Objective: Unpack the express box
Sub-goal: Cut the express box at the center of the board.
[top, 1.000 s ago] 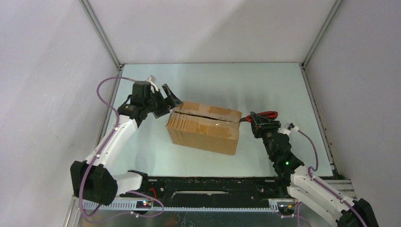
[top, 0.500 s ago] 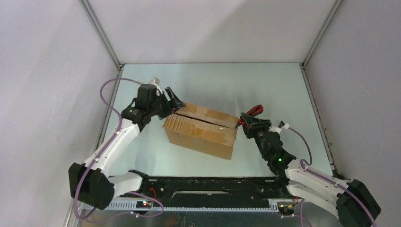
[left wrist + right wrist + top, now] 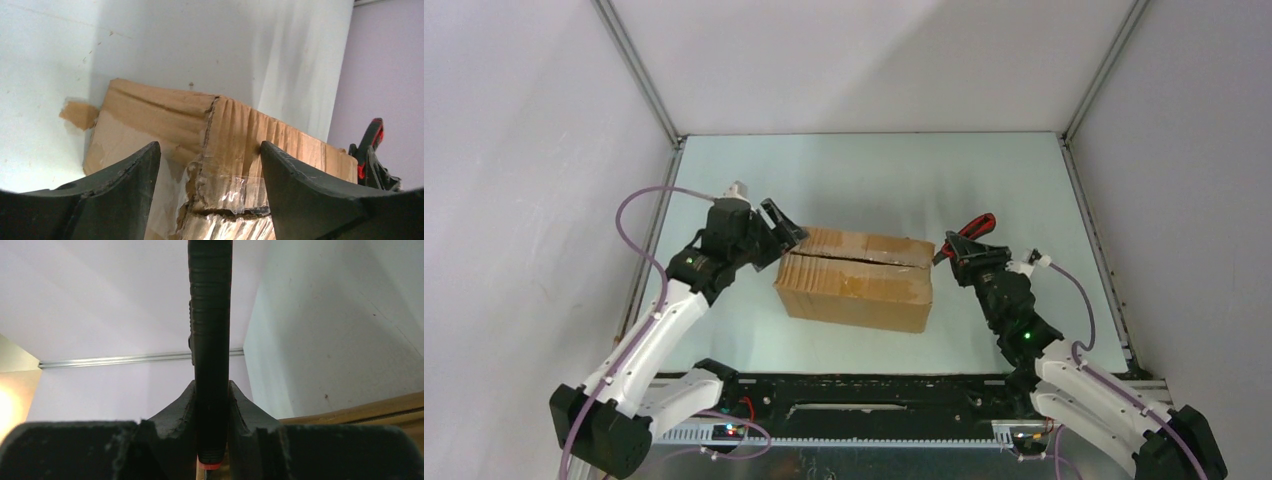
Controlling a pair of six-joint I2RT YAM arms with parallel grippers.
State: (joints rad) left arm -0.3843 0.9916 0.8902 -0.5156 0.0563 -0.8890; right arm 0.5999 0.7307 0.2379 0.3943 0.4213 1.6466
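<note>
Since the top flaps of the express box are shut along the middle seam, I'd call this the cutting-open step, nothing unpacked yet; the box sits flat on the tabletop between the two hands. Left hand is at the box's left end, fingers spread wide with the end of the seam showing between them, not clamped on anything as far as I can see; its wrist view shows crumpled clear tape and ragged cardboard right at that end. Right hand is at the box's right end, pressed together on a red-and-black utility knife, handle pointing up and away from the box; whether the blade touches the cardboard I can't tell. My guess for the next move: both hands draw back from the box, the knife moving away from its right end; the seam already shows a dark slit. As for contents, no idea; nothing inside the box is visible.
</note>
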